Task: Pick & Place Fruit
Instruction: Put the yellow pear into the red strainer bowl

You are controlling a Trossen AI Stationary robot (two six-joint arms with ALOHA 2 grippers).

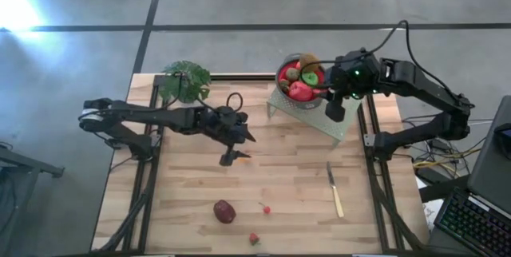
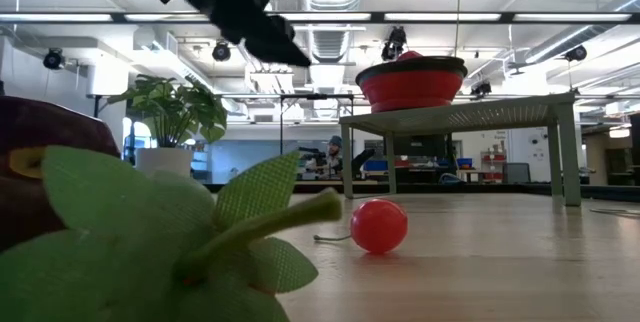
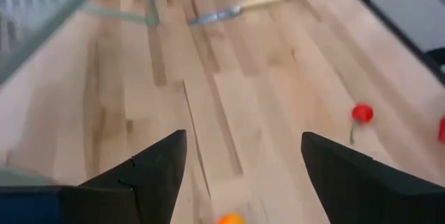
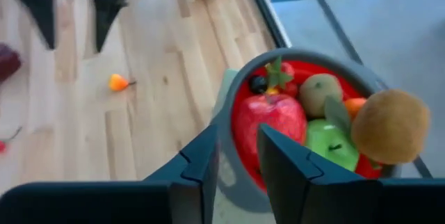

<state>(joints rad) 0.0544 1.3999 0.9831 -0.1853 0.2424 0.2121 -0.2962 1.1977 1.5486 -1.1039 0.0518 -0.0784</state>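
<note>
Heaped in the red bowl point(image 1: 281, 76): a red apple point(image 4: 268, 121), a green apple point(image 4: 327, 144), brown kiwis point(image 4: 391, 126), a small orange piece point(image 4: 354, 104) and a dark-topped bit under a green leaf. Stands on a pale mesh stand point(image 1: 339, 123) at the far right of the wooden table point(image 1: 295, 177).

Loose on the boards, well apart from the bowl: a maroon plum-like fruit point(image 1: 225, 211) near the front edge, just beside it a tiny red stemmed fruit point(image 1: 266, 209), and nearer the edge a strawberry point(image 1: 254, 239). Farther back, mid-table, one small orange fruit point(image 4: 118, 82), lying free on the wood.

Right gripper point(image 1: 335, 107) beside the bowl's rim, over the stand; fingers point(image 4: 285, 161) drawn to a narrow gap, nothing between them, the bowl's grey rim and fruit showing past them.

Left gripper point(image 1: 239, 147) above the middle of the table, well above the orange fruit; fingers point(image 3: 153, 172) spread wide and empty, bare boards between them, the orange piece just at the lower edge of that wrist view.

Off to the right front, a slim pale-handled knife point(image 1: 335, 193) flat on the wood. At the far left corner, a leafy potted plant point(image 1: 185, 81).
</note>
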